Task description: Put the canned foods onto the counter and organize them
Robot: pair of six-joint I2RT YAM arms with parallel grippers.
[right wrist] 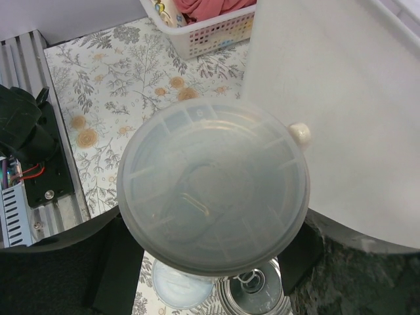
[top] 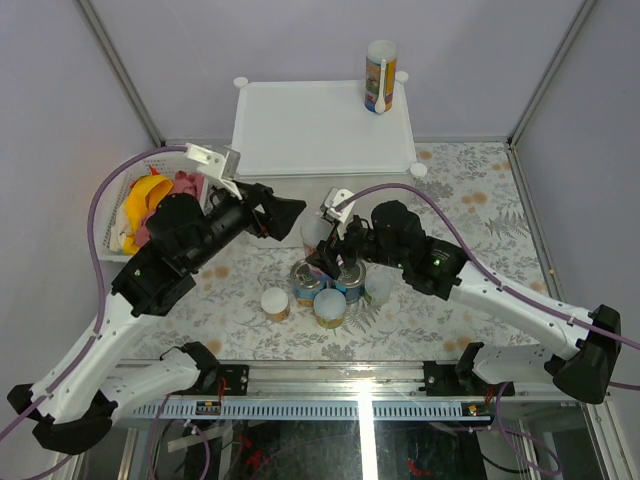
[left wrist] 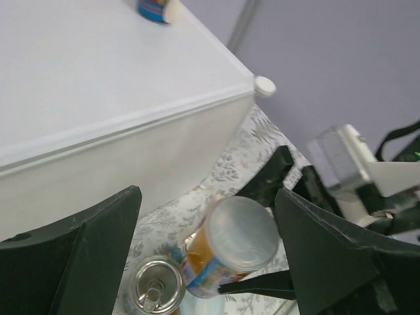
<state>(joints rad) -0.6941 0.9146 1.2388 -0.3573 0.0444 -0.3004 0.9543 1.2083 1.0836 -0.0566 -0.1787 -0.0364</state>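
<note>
The right gripper [right wrist: 210, 249] grips a tall canister [right wrist: 213, 193]. The left gripper [left wrist: 207, 192] is open. A yellow cloth lies in the basket [right wrist: 210, 36].

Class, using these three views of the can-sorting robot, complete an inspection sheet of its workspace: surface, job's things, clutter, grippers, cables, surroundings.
Surface: table with a floral-patterned cover.
Job's things: tall canister upright on the counter's far right corner; second canister in the right gripper; steel cans and a white-lidded jar clustered on the table before the counter.
Clutter: basket at the left holding yellow and pink cloths.
Grippers: left gripper open, fingers apart, nothing between; right gripper closed on the second canister.
Cables: purple cables loop along both arms.
Surroundings: plain walls, metal frame posts.
</note>
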